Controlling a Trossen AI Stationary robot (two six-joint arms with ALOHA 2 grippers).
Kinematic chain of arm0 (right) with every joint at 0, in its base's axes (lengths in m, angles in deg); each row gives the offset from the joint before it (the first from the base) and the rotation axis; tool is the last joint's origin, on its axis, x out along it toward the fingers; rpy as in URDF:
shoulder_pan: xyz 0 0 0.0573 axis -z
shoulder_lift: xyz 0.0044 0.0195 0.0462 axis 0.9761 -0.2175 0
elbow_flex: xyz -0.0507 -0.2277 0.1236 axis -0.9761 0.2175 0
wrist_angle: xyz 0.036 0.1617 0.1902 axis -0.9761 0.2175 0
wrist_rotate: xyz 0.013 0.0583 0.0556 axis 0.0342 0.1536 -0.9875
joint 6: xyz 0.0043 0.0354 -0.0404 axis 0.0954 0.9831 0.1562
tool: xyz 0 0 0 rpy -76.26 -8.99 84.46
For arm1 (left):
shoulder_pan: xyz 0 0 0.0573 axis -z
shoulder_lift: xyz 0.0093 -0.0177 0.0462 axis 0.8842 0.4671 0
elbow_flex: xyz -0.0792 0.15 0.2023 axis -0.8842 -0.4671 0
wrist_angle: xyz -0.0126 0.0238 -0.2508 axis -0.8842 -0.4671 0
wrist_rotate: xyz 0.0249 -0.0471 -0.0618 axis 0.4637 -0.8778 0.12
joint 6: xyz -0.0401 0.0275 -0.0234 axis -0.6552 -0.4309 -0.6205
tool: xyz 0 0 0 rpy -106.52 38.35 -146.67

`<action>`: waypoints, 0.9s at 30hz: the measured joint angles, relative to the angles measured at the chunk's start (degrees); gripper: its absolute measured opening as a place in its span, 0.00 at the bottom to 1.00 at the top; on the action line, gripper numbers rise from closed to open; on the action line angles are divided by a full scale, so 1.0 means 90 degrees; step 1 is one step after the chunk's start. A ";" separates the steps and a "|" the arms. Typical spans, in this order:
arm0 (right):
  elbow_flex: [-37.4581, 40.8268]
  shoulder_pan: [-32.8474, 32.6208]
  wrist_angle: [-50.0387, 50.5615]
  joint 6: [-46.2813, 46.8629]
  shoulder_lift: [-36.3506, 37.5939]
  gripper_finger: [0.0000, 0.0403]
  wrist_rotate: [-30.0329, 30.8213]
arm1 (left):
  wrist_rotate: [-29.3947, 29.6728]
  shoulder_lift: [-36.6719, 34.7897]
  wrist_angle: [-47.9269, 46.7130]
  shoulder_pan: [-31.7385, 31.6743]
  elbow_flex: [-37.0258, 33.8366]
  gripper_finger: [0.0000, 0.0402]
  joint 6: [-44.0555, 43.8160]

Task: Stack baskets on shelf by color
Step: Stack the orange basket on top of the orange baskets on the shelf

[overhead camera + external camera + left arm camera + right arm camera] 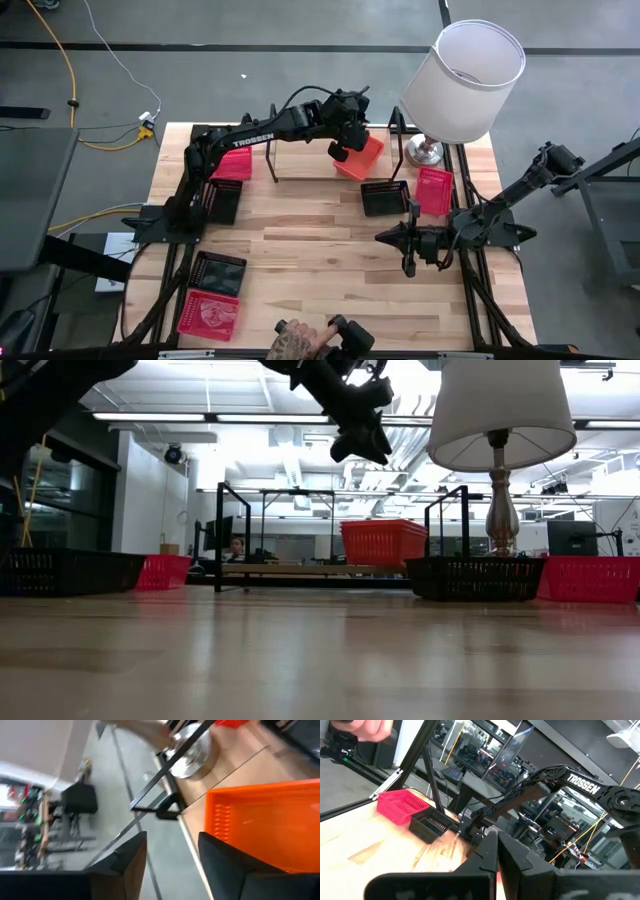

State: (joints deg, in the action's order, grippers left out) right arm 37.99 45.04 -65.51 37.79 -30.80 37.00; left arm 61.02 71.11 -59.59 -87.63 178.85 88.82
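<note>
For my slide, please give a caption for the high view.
Left gripper, fingers open, above the orange basket on the shelf; right gripper waits.

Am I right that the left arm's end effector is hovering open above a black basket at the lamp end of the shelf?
Not quite: the basket under the left end effector is orange, not black. The left wrist view shows it beside the open fingers. The rest holds: it sits at the shelf end nearest the lamp.

My desk [330, 250] shows pale, smooth wood planks; orange basket [360, 158] is meshed plastic; the lamp base [424, 152] gleams glossy metal.
</note>
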 joint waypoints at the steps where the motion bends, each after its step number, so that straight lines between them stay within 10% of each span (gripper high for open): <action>1: 0.0000 0.0031 0.0026 0.0021 0.0000 0.00 -0.0001 | 0.0165 0.0000 0.0000 0.0018 0.0000 0.44 -0.0032; 8: 0.0000 0.0312 0.0263 0.0340 -0.0002 0.00 0.0008 | 0.0960 0.0002 -0.1173 0.0069 0.0000 0.38 -0.1208; 15: 0.0000 0.0351 0.0267 0.0447 -0.0002 0.00 0.0007 | 0.0019 0.0014 -0.2226 -0.0592 -0.0341 0.03 -0.2750; 27: 0.0000 0.0351 0.0255 0.0363 -0.0002 0.00 0.0002 | 0.0109 0.0007 -0.1747 -0.0677 -0.1710 0.00 -0.2864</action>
State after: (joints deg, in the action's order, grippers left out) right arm 37.99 48.20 -63.22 41.06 -30.82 37.01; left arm 62.00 71.17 -75.31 -93.72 163.46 63.04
